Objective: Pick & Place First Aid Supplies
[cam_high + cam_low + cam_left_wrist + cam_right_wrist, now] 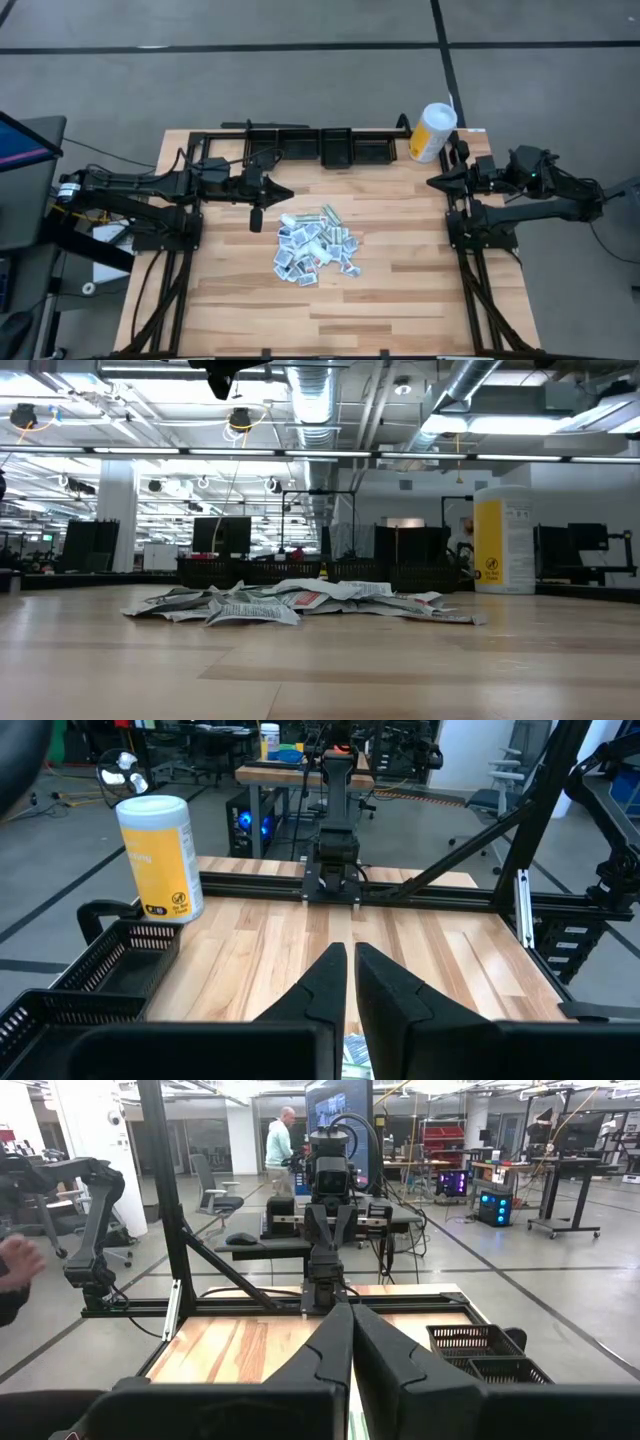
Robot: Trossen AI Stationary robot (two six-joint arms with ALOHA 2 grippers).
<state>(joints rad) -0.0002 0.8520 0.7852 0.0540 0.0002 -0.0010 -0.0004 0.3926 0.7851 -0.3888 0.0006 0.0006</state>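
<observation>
white packets [315, 250] heaped mid-table; left hand [287, 192] and right hand [432, 183] apart, each shut, empty.

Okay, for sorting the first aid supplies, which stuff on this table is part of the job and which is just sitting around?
Part of the job:
- pile of first aid packets mid-table
- black mesh bins along the far edge, likely the drop spot
- left hand and right hand, both shut and empty

Just sitting around:
- white-and-yellow canister at the far right corner
</observation>
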